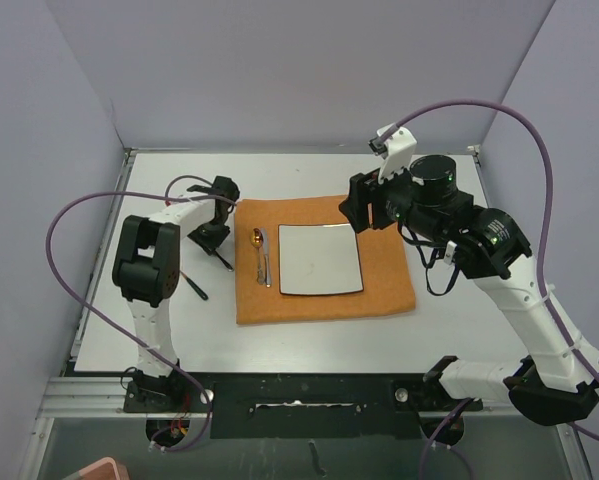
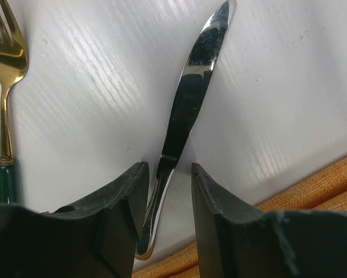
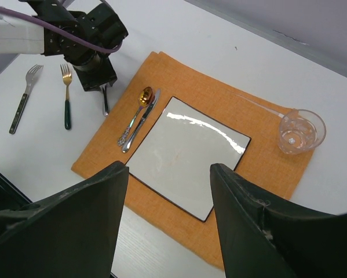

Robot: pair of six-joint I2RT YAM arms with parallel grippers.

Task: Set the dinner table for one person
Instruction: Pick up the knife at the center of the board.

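Note:
The dinner table (image 1: 149,335) is a white top with an orange cloth mat (image 1: 319,305) in its middle. On the mat lie a square white plate (image 1: 319,258), a gold spoon (image 1: 258,240) and a silver knife (image 1: 267,265). My left gripper (image 1: 215,243) is down at the table just left of the mat. In the left wrist view it (image 2: 168,168) is open, with its fingers either side of the handle of a second knife (image 2: 190,98). My right gripper (image 3: 168,168) is open and empty, high over the plate (image 3: 185,153).
A gold fork with a green handle (image 2: 5,87) lies left of the second knife, and a silver fork (image 3: 24,98) lies beyond it. A clear glass (image 3: 300,132) stands on the mat's far right corner. Grey walls enclose the table on three sides.

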